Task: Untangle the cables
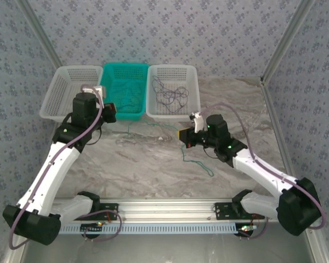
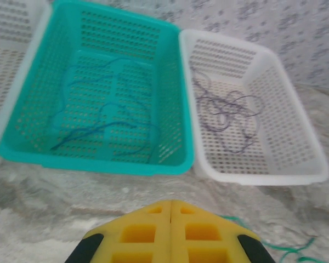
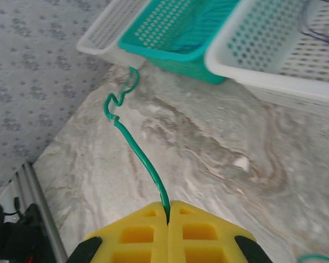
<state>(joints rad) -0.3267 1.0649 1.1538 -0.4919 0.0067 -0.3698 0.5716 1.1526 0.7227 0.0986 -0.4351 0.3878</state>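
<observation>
A green cable point(image 3: 137, 153) is pinched between the yellow fingers of my right gripper point(image 3: 168, 212), which is shut on it. It rises from the jaws and ends in a kinked tip near the baskets. From above, my right gripper point(image 1: 184, 135) hovers over the marble table, and the green cable point(image 1: 199, 164) trails down onto it. A blue cable point(image 2: 98, 129) lies in the teal basket point(image 2: 178, 109). A dark purple cable point(image 2: 230, 112) lies in the white basket point(image 2: 263, 176) to its right. My left gripper point(image 2: 170, 207) is shut on nothing, just in front of the teal basket.
Three baskets stand in a row at the back: white point(image 1: 66, 90), teal point(image 1: 125, 112) and white point(image 1: 172, 113). Patterned walls close in the back and sides. A metal rail point(image 1: 164, 211) runs along the near edge between the arm bases.
</observation>
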